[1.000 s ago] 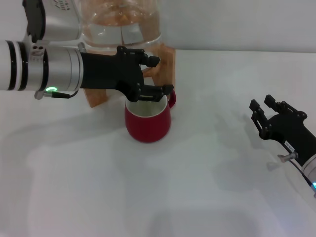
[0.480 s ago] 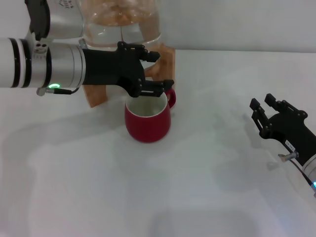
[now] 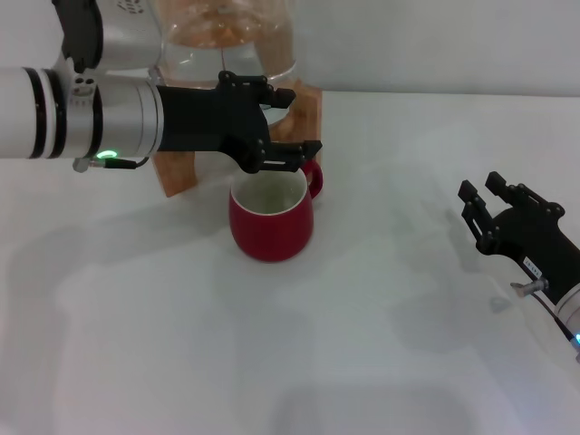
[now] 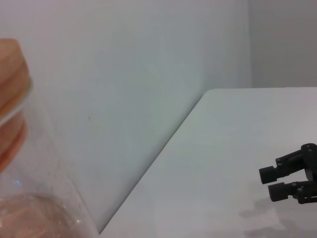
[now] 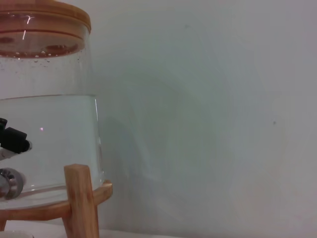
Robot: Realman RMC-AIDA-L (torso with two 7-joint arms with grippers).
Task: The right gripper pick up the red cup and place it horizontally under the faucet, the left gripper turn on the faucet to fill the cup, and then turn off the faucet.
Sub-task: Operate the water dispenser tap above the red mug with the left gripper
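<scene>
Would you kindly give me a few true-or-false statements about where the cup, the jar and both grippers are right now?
1. The red cup stands upright on the table. True.
2. The right gripper is holding the cup. False: it sits apart at the table's right side, fingers open and empty.
3. The left gripper is just above the cup's rim, in front of the wooden stand. True.
4. The glass jar is empty. False: it holds water.
5. The cup lies on its side. False: its opening faces up.
</scene>
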